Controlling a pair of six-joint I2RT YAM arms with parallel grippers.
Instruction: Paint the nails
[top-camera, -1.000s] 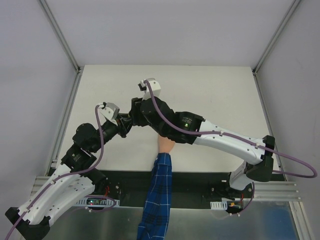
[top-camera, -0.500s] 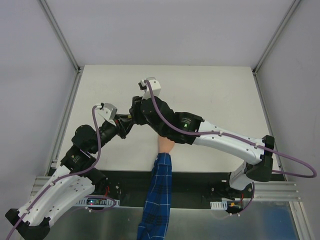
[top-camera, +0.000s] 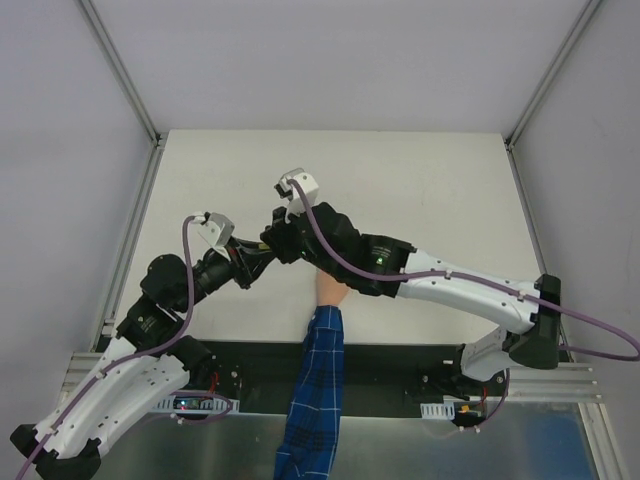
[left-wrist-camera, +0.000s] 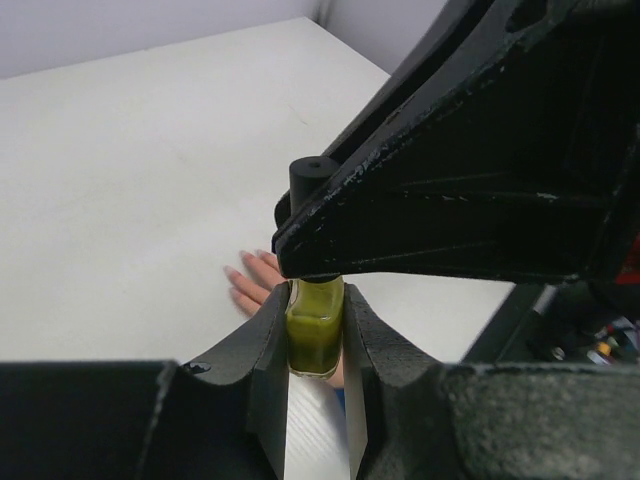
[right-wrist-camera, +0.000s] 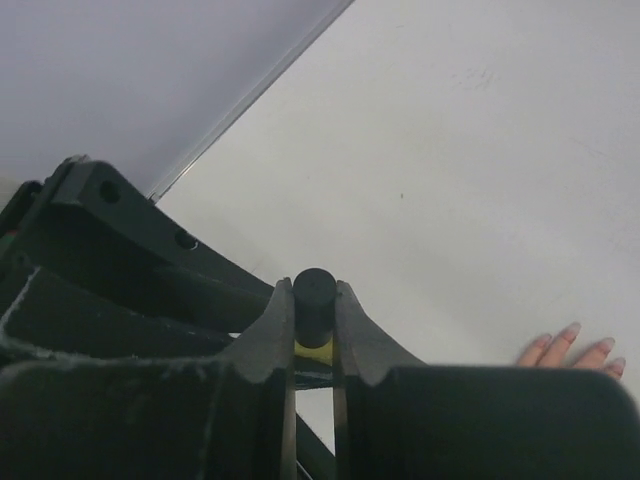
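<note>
left hand (left-wrist-camera: 314, 310) clamped on bottle (left-wrist-camera: 314, 342) | right hand (right-wrist-camera: 313, 305) pinching cap (right-wrist-camera: 313, 284) | nails (right-wrist-camera: 571, 329) below on surface (left-wrist-camera: 120, 150), toward right arm's side, pointing away from bases

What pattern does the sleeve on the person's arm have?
Blue plaid; the sleeve shows best from the top external view.

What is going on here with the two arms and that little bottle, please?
The left end effector grips a yellow-green polish bottle by its body, while the right end effector is closed on its black cap, above the table. The person's hand lies flat nearby, its nails not yet painted.
</note>
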